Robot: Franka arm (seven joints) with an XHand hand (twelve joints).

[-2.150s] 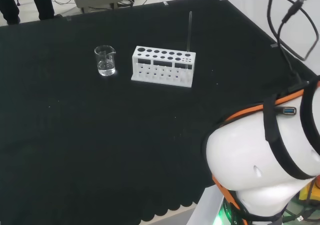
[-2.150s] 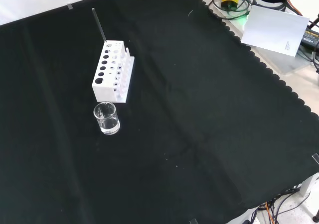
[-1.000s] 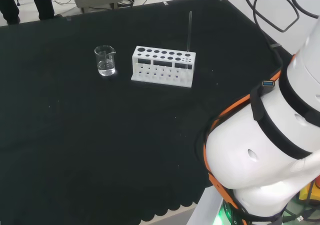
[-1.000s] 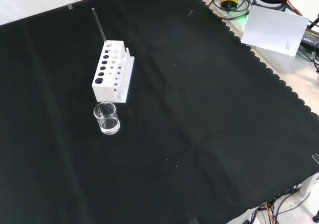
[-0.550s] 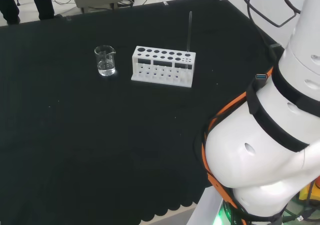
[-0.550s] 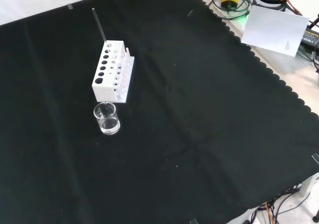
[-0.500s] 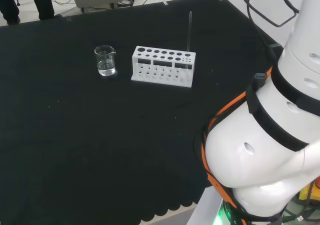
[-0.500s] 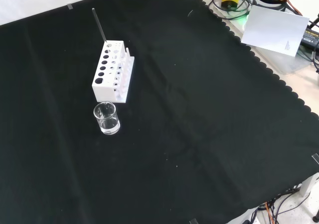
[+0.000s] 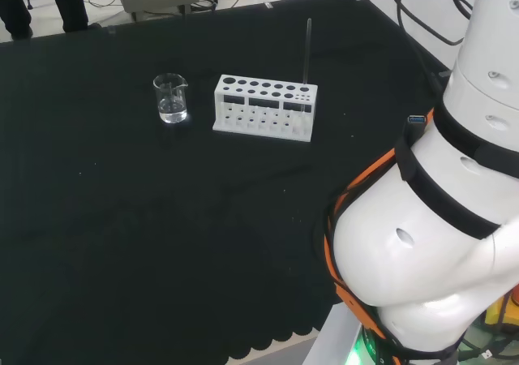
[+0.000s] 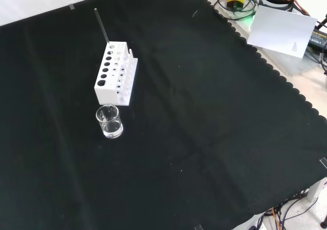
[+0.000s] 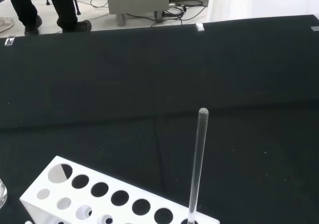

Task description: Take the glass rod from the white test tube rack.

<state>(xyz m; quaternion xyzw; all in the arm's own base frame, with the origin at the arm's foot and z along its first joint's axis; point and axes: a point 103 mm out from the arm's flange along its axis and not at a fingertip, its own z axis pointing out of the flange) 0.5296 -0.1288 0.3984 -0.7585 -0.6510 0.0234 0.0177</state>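
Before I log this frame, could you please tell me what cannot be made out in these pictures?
- Foot of the thin clear glass rod in the white test tube rack: cut off by the wrist view's edge.
- The hand's fingers: cannot tell.

a: what covers the counter (image 10: 214, 117)?
b: a black cloth (image 9: 162, 219) with a scalloped edge, lying flat over it.
a: and what stands on the cloth?
b: a white test tube rack (image 10: 116, 73) and a small clear beaker (image 10: 109, 121). in the front view the beaker sits just below the rack; in the head view it stands just left of it, apart.
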